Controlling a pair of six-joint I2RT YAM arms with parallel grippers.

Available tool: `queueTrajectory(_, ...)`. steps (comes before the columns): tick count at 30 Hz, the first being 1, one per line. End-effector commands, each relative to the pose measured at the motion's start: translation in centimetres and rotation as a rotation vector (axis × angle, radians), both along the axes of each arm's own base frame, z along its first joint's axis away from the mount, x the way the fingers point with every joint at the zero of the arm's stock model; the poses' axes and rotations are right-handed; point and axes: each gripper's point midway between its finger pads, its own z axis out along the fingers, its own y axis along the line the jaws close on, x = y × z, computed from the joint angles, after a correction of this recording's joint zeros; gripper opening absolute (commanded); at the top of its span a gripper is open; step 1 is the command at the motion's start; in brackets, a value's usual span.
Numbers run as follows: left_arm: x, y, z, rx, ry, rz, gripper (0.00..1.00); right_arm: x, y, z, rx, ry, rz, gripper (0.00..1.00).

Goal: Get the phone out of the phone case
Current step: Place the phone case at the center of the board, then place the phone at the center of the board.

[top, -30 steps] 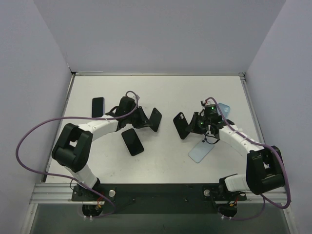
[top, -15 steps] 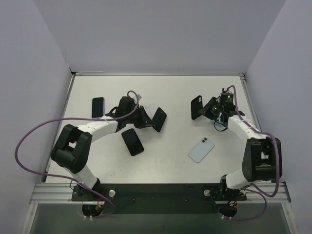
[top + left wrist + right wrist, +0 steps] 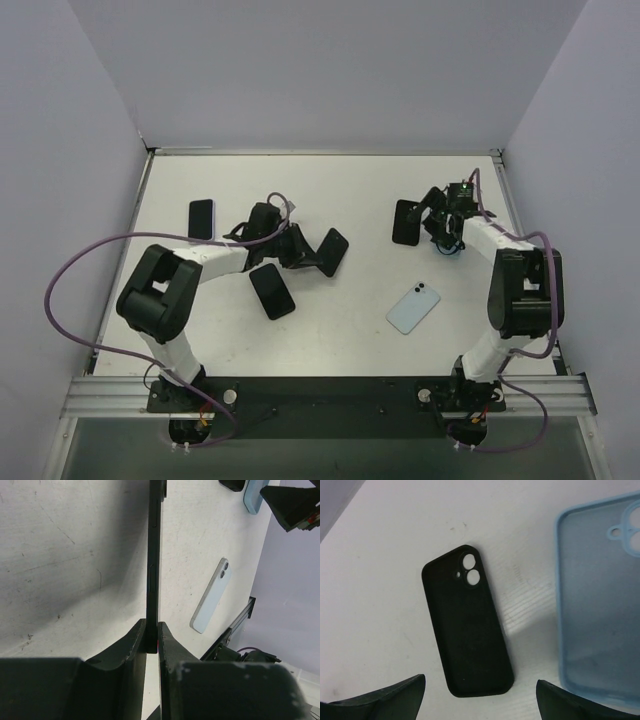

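My left gripper (image 3: 306, 250) (image 3: 152, 636) is shut on the lower end of a black phone (image 3: 331, 251) (image 3: 153, 555), held on edge above the table. An empty black phone case (image 3: 406, 222) (image 3: 467, 625) lies flat at the back right, its camera hole showing. My right gripper (image 3: 432, 214) (image 3: 480, 700) hangs open just above the near end of the case, with nothing between its fingers. A light blue case (image 3: 600, 605) lies beside the black one, to its right in the right wrist view.
A light blue phone (image 3: 413, 308) (image 3: 212, 597) lies face down at the right centre. Another black phone (image 3: 271, 290) lies near the left arm, and a small dark phone (image 3: 201, 219) lies at the far left. Walls close in the table on three sides.
My right gripper carried the black case to the back right, set it flat on the table and opened. The left gripper shifted the black phone slightly to the right.
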Motion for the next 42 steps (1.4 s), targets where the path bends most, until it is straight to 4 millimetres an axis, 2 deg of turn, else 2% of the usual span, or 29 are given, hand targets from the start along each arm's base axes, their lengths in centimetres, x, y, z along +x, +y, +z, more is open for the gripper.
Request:
queueTrajectory(1,1.9,-1.2,1.6,-0.057,-0.071,-0.006,0.0,-1.8,-4.3,3.1,-0.207,0.01,-0.09,0.87)
queueTrajectory(2,2.1,-1.2,1.2,-0.048,-0.067,0.002,0.0,-2.2,-4.4,3.4,-0.216,0.007,-0.09,0.87)
queueTrajectory(4,2.8,-1.2,0.8,-0.031,-0.069,0.014,0.0,-3.4,-5.3,4.1,-0.266,0.0,-0.108,1.0)
queueTrajectory(6,3.4,-1.4,0.4,-0.02,-0.07,0.014,0.0,-4.2,-5.2,4.9,-0.268,-0.023,-0.099,1.0)
queueTrajectory(8,4.0,-1.6,0.1,-0.011,-0.068,0.021,0.0,-5.1,-4.6,4.6,-0.269,-0.013,-0.069,1.0)
queueTrajectory(9,4.1,-1.7,-0.9,-0.002,-0.053,0.02,0.0,-5.5,-4.2,5.0,-0.265,-0.026,-0.057,1.0)
queueTrajectory(10,4.9,-2.1,-0.4,-0.007,-0.069,0.024,0.0,-6.0,-3.4,4.7,-0.266,-0.021,-0.029,0.99)
queueTrajectory(11,5.1,-2.3,-1.5,0.001,-0.047,0.023,0.0,-6.3,-3.0,4.6,-0.266,-0.019,-0.018,0.99)
queueTrajectory(13,6.2,-3.5,-0.9,-0.017,-0.059,0.016,0.0,-7.0,-1.6,4.5,-0.259,-0.021,0.026,0.99)
queueTrajectory(14,6.2,-4.0,-1.7,-0.009,-0.04,0.008,0.0,-7.2,-1.1,4.5,-0.257,-0.02,0.037,0.99)
queueTrajectory(16,7.4,-4.6,-1.4,-0.005,-0.056,0.017,0.0,-7.8,0.3,4.5,-0.251,-0.022,0.082,0.99)
queueTrajectory(17,7.5,-4.6,-2.3,0.012,-0.037,0.017,0.12,-7.9,0.6,4.6,-0.252,-0.023,0.094,0.99)
queueTrajectory(19,8.0,-4.8,-2.8,0.03,-0.024,0.023,0.29,-8.6,1.4,4.2,-0.257,-0.008,0.124,0.99)
queueTrajectory(20,8.2,-4.7,-2.9,0.04,-0.029,0.019,0.49,-8.8,1.8,4.4,-0.257,-0.011,0.136,0.99)
queueTrajectory(22,8.6,-4.7,-2.7,0.058,-0.04,0.019,0.66,-9.3,2.2,4.2,-0.261,0.0,0.155,1.0)
queueTrajectory(23,8.3,-4.3,-3.1,0.088,-0.028,0.014,0.87,-9.5,2.4,4.2,-0.264,0.0,0.163,1.0)
queueTrajectory(24,8.2,-4.2,-3.1,0.101,-0.032,0.01,0.91,-9.7,2.4,4.1,-0.266,0.008,0.171,1.0)
queueTrajectory(26,8.2,-3.7,-2.5,0.137,-0.05,0.006,0.92,-9.9,3.4,4.2,-0.237,0.005,0.213,1.0)
queueTrajectory(29,7.9,-2.2,-0.8,0.206,-0.085,0.017,0.93,-10.3,5.4,4.5,-0.224,-0.002,0.306,1.0)
queueTrajectory(30,7.8,-1.7,-0.2,0.222,-0.099,0.024,0.94,-10.8,7.1,4.7,-0.232,-0.006,0.365,1.0)
queueTrajectory(31,7.5,-1.0,1.9,0.228,-0.129,0.035,0.94,-10.9,7.8,4.9,-0.254,-0.015,0.402,1.0)
queueTrajectory(32,7.6,-0.1,2.6,0.259,-0.158,0.054,0.94,-11.2,8.6,4.7,-0.264,-0.006,0.433,1.0)
queueTrajectory(33,7.3,0.7,3.2,0.278,-0.17,0.065,0.94,-11.8,10.8,5.0,-0.266,-0.021,0.502,1.0)
queueTrajectory(34,6.8,1.7,5.3,0.288,-0.197,0.08,0.95,-12.1,12.0,5.0,-0.268,-0.025,0.551,0.99)
queueTrajectory(36,6.7,3.9,6.6,0.308,-0.214,0.121,0.95,-12.9,14.5,4.2,-0.282,0.0,0.634,0.98)
queueTrajectory(37,6.2,5.0,8.4,0.299,-0.233,0.141,0.96,-13.7,17.0,4.7,-0.283,-0.02,0.705,0.98)
queueTrajectory(39,6.3,7.7,9.6,0.299,-0.24,0.202,0.96,-14.5,19.4,3.5,-0.302,0.01,0.778,0.98)
queueTrajectory(40,5.5,9.2,10.4,0.304,-0.248,0.23,0.96,-15.2,21.9,4.2,-0.302,-0.015,0.839,0.98)
queueTrajectory(42,5.5,12.5,10.8,0.331,-0.249,0.308,0.96,-16.1,23.8,2.6,-0.334,0.022,0.901,0.98)
